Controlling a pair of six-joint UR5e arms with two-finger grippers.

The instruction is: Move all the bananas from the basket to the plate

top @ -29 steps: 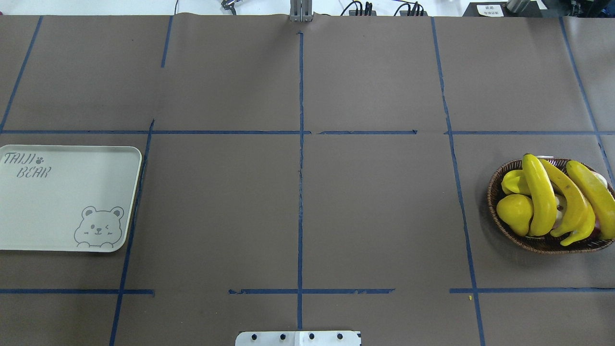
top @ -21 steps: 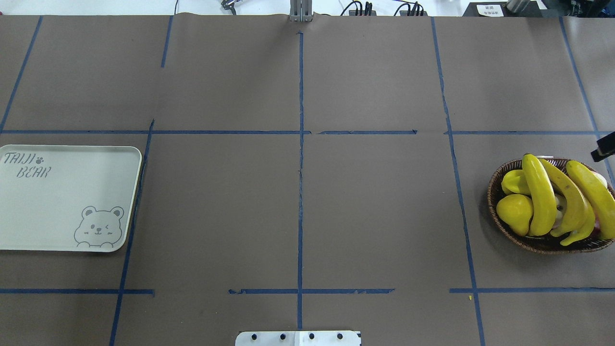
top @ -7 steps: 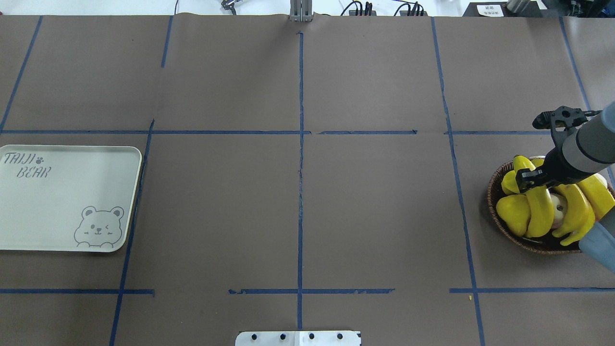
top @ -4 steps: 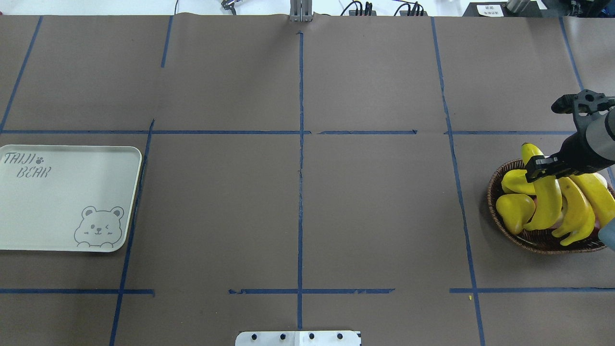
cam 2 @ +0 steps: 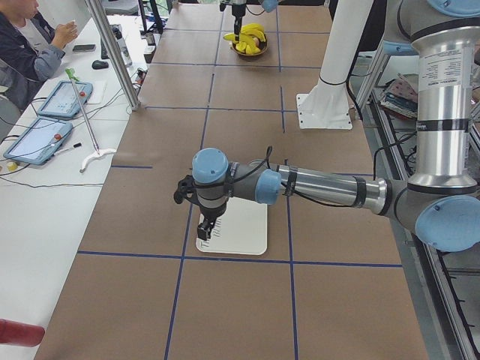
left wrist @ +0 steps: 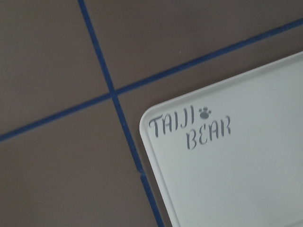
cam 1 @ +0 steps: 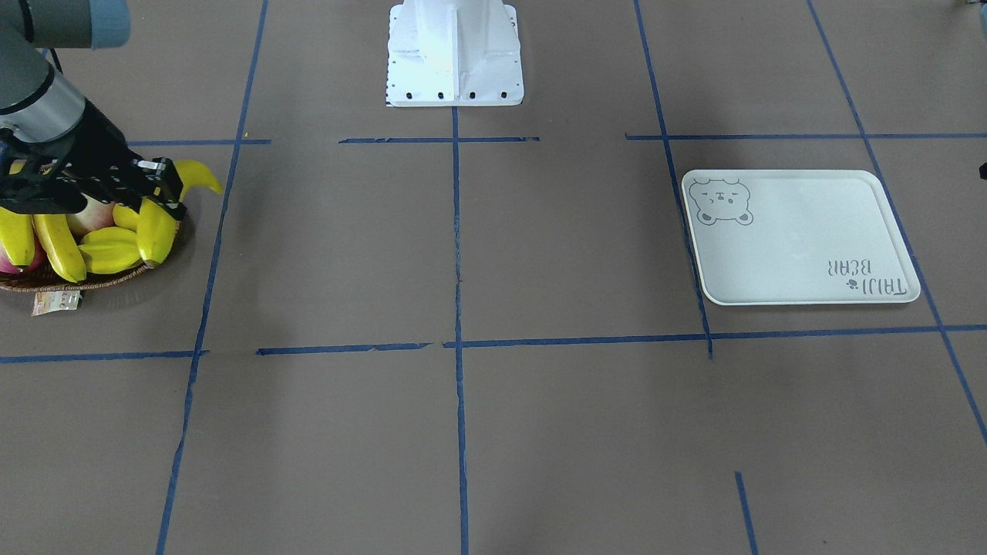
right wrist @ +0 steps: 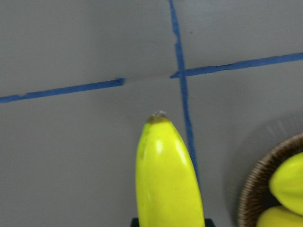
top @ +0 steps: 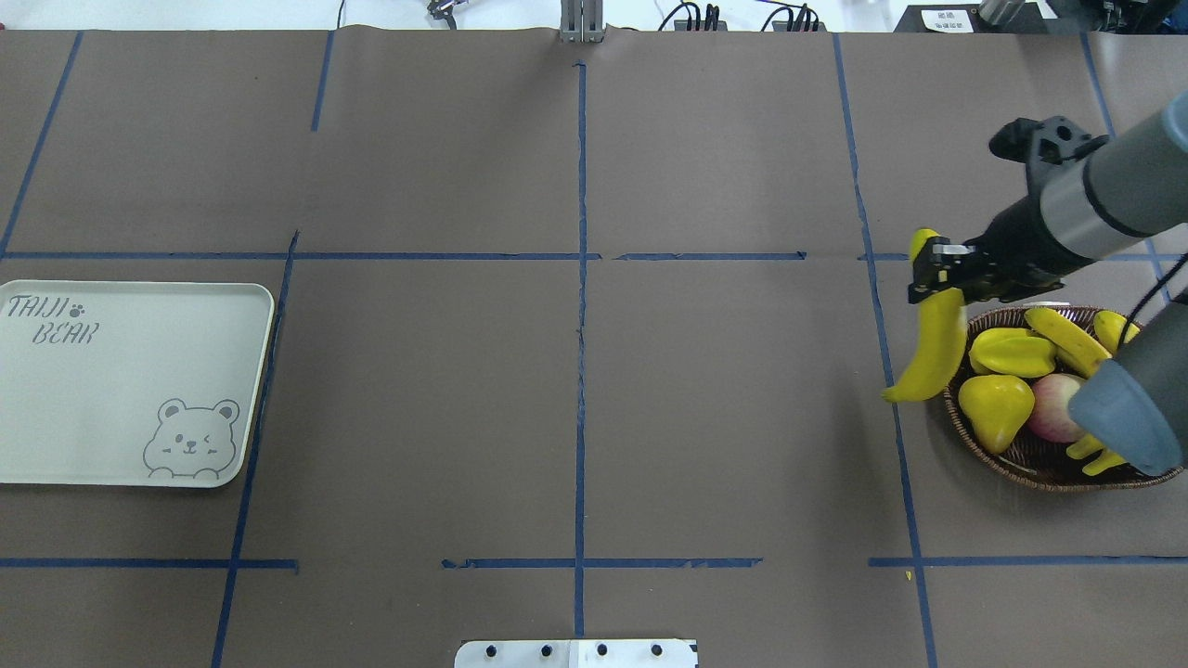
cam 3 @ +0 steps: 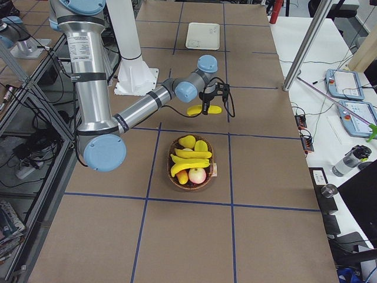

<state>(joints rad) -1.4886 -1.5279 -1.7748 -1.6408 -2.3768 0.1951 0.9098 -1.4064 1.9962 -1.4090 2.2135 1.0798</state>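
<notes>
The right end effector is clenched on one banana. It grips the banana around its middle. The banana is up in the air, off the table. It is just outside the basket, on the side that faces the plate. In the right wrist view, its small dark tip points out over a blue tape cross on the table.

The basket sits near one end of the table. The other bananas lie in it, side by side. Beside them are a ridged starfruit, a round yellow fruit and a pink fruit. The right arm covers part of the basket from above. A small paper tag lies at the basket's rim.

The plate lies flat, well apart from the basket, at the other end of the table. It has a bear face in one corner and grey letters in another.

The left end effector hangs over the corner of the plate with the letters. I cannot tell if it is released or clenched, as it shows only from the side.
</notes>
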